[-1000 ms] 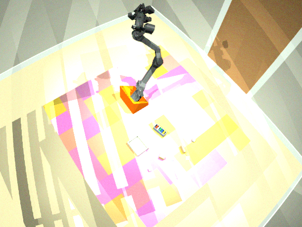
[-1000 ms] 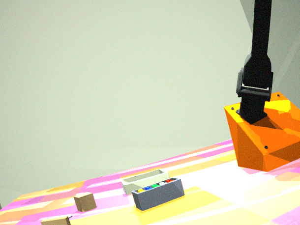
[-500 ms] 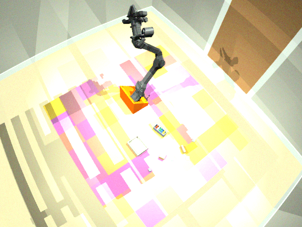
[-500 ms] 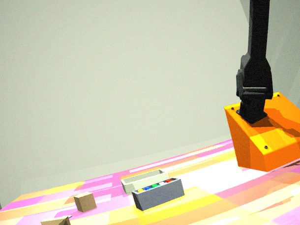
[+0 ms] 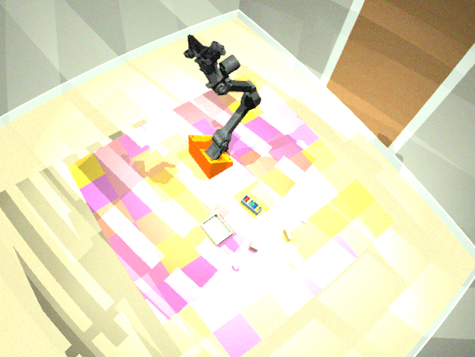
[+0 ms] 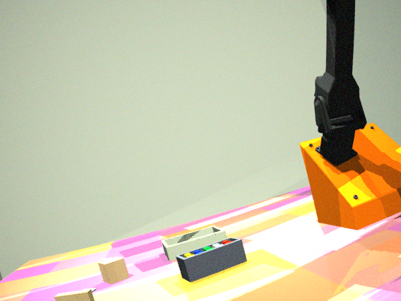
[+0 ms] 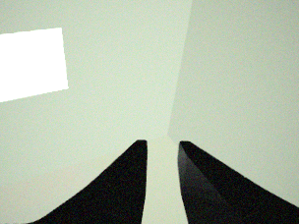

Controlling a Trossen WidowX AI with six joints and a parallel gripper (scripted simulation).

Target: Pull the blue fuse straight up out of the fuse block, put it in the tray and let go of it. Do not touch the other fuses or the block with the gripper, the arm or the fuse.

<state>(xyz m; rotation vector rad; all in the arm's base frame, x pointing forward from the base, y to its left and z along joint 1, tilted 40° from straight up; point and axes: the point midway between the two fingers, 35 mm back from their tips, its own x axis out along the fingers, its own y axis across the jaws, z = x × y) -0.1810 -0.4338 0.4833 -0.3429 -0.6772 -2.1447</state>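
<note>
The blue fuse (image 5: 255,206) (image 6: 197,252) sits in the dark grey fuse block (image 5: 248,206) (image 6: 213,263), in a row between the yellow fuse (image 6: 188,255) and the green fuse (image 6: 208,248). White and red fuses follow towards the other end. The pale tray (image 5: 217,229) (image 6: 187,245) stands beside the block and looks empty. My gripper (image 5: 191,40) (image 7: 161,150) is raised high, far from the block and tray. It is shut down to a narrow gap with nothing between the fingertips. The exterior view does not show it.
The arm rises from the orange base (image 5: 200,161) (image 6: 329,197). A wooden block (image 5: 253,247) (image 6: 113,270) stands near the tray, and another (image 5: 287,235) (image 6: 75,296) lies farther off. Small pale items lie nearby. The wrist view shows only walls, a bright patch and my gripper fingers.
</note>
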